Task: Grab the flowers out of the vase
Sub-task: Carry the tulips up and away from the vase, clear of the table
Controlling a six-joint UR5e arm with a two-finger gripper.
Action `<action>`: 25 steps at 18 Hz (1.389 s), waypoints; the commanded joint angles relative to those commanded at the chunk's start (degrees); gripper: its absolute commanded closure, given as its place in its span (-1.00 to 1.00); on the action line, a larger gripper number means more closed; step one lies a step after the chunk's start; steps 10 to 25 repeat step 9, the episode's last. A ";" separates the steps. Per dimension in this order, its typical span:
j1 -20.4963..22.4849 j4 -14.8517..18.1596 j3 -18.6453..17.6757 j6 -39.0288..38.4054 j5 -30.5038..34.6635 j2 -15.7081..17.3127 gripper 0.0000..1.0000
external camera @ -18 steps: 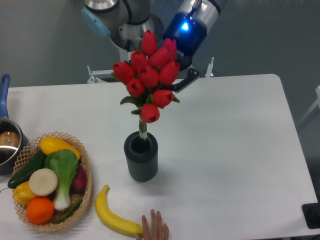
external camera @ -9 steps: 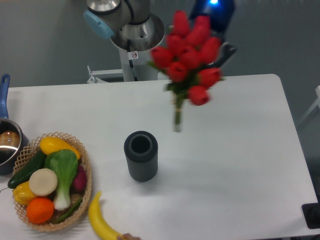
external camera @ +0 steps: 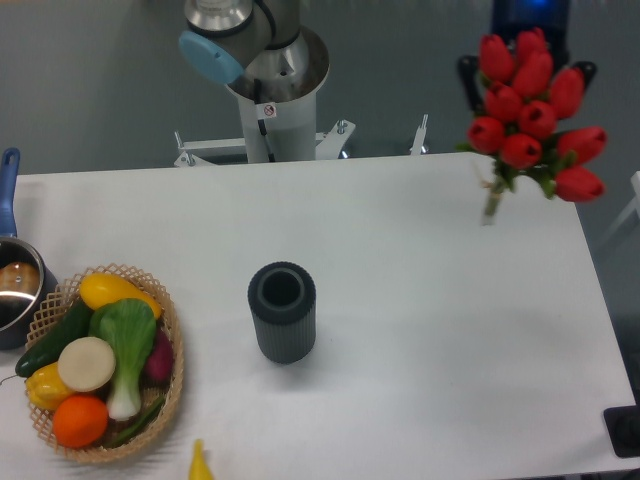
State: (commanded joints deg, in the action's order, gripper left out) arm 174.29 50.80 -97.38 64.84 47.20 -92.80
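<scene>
Comparing with the picture half a second earlier, the flowers (external camera: 530,110) have travelled from above the middle of the table (external camera: 420,300) to a position over its far right corner, well clear of the vase (external camera: 282,311). The bunch hangs in the air with its pale stems pointing down toward the far right edge. The banana (external camera: 199,462) at the near edge has slid further out of view; only its yellow tip shows.

The gripper (external camera: 527,70) sits directly behind the red buds at the top right. Two dark fingers (external camera: 468,80) flank the bunch on either side, pinching the flowers between them; the contact points are hidden by the blooms.

The vase stands upright near the table's centre, its round mouth open. The wicker basket (external camera: 170,350) of vegetables and the blue-handled pot (external camera: 12,280) rest at the left edge.
</scene>
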 joint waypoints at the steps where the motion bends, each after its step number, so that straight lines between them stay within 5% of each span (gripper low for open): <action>1: 0.00 0.00 0.09 1.32 0.09 -0.88 0.11; 5: 0.00 -0.17 0.52 2.83 1.76 -4.75 0.11; 25: 0.97 -0.09 0.26 3.01 1.67 -4.85 0.12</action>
